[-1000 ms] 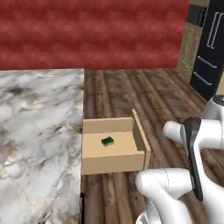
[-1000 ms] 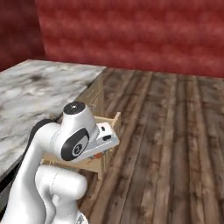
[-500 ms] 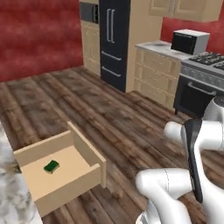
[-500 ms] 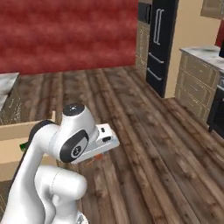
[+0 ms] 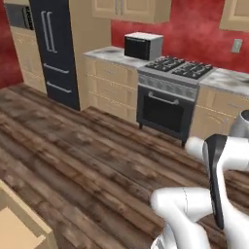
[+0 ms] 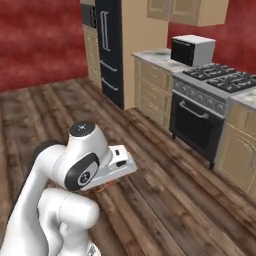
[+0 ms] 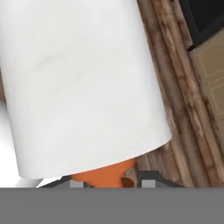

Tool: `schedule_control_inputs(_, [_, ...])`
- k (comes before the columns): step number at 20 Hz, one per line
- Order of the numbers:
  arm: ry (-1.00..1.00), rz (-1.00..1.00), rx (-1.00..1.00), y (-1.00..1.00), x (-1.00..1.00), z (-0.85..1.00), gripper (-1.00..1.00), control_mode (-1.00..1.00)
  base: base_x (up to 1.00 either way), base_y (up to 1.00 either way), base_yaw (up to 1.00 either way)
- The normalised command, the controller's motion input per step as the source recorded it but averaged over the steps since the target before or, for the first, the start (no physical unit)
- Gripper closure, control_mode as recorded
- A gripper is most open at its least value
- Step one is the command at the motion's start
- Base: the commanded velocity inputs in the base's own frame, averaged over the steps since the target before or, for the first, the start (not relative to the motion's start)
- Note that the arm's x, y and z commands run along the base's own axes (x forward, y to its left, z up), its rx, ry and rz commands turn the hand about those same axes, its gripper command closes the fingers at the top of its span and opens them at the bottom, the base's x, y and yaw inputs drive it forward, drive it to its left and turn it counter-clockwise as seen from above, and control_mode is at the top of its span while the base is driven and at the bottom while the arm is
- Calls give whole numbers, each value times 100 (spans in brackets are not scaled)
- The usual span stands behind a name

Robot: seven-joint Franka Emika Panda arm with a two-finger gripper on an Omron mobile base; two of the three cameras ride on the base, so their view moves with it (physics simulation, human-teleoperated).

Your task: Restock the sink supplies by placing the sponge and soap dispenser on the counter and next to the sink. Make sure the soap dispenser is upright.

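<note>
The soap dispenser (image 7: 83, 83) lies close before the hand camera: a whitish cylinder with its orange pump top (image 7: 105, 174) down between the fingertips. My gripper (image 7: 111, 183) is shut on it at the pump end. In the right base view the hand (image 6: 116, 167) is held low in front of the arm's body, above the wooden floor, and a bit of orange (image 6: 104, 187) peeks out beneath it. The sponge and the sink are out of view.
A corner of the open light-wood drawer (image 5: 19, 223) shows at the lower left. Ahead stand a dark fridge (image 5: 53, 48), a stove with oven (image 5: 168, 97), a microwave (image 5: 142, 46) on a marble worktop (image 5: 107, 54), and wide wooden floor (image 6: 165, 200).
The whole picture has swung as the base turned: the marble counter and the drawer with the sponge slid off to the left, and the fridge and stove came into view. The grip is unchanged.
</note>
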Motion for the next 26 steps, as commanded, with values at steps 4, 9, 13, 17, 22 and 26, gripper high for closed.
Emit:
schedule_control_inputs(4, [0,0,0,0,0,0,100,100,58,-53,-45])
schedule_control_inputs(9, [0,0,0,0,0,0,100,100,46,-7,-68])
schedule_control_inputs(13, [0,0,0,0,0,0,100,100,40,-10,-70])
schedule_control_inputs(17, [0,0,0,0,0,0,100,100,44,-31,-66])
schedule_control_inputs(22, [0,0,0,0,0,0,100,100,44,-5,-68])
schedule_control_inputs(26, [0,0,0,0,0,0,100,100,37,0,-69])
